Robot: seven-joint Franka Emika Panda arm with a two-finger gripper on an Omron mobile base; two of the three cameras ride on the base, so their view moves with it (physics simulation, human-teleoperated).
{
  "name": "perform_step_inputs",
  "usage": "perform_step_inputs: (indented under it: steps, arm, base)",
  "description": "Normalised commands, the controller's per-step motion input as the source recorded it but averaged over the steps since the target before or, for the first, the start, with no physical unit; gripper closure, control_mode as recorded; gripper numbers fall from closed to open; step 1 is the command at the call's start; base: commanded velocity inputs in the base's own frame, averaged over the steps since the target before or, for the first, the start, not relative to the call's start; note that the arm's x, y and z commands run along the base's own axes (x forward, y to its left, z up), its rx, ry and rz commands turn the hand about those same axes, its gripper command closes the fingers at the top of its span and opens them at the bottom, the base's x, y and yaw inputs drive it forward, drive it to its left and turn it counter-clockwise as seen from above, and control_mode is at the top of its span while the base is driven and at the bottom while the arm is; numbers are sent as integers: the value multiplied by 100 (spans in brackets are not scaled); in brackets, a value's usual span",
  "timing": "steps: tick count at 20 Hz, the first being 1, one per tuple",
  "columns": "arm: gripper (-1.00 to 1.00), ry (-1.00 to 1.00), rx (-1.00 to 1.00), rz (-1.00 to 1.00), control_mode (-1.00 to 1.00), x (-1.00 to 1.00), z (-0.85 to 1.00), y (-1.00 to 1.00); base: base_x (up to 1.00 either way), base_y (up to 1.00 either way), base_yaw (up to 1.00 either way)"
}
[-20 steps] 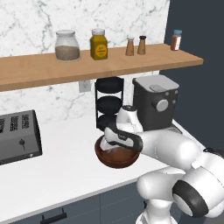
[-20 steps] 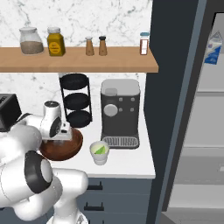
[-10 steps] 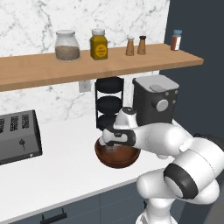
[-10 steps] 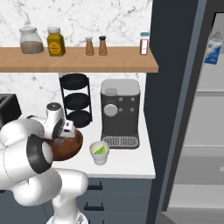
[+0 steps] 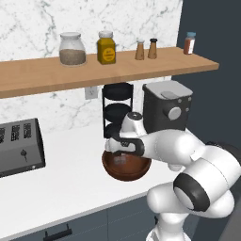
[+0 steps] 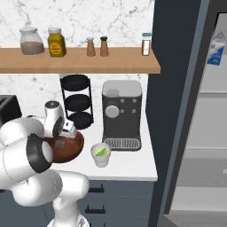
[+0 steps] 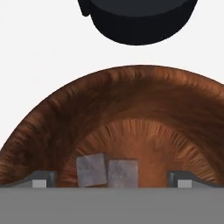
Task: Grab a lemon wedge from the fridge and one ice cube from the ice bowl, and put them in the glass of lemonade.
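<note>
Over the ice bowl (image 5: pixel 126 165) on the counter (image 5: pixel 61 183) hang wide, empty jaws, straddling two ice cubes (image 7: pixel 106 171) for a pick; right, the glass of lemonade (image 6: pixel 101 154) already holds its lemon wedge (image 6: pixel 102 152).

Yellow jar's label: print too small to read.
Carton (image 6: pixel 216 46), upper right of the right base view: print too small to read.
Coffee machine (image 6: pixel 121 114): unmarked.
</note>
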Motion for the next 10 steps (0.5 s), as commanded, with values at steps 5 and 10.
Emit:
perform_step_inputs:
  steps: [5,10]
  arm:
    - [-100,0,1,-3,-100,-9,-24,-6]
    - [-100,0,1,-4,-100,4,-1,-3]
  base:
    - [0,0,0]
    - [0,0,0]
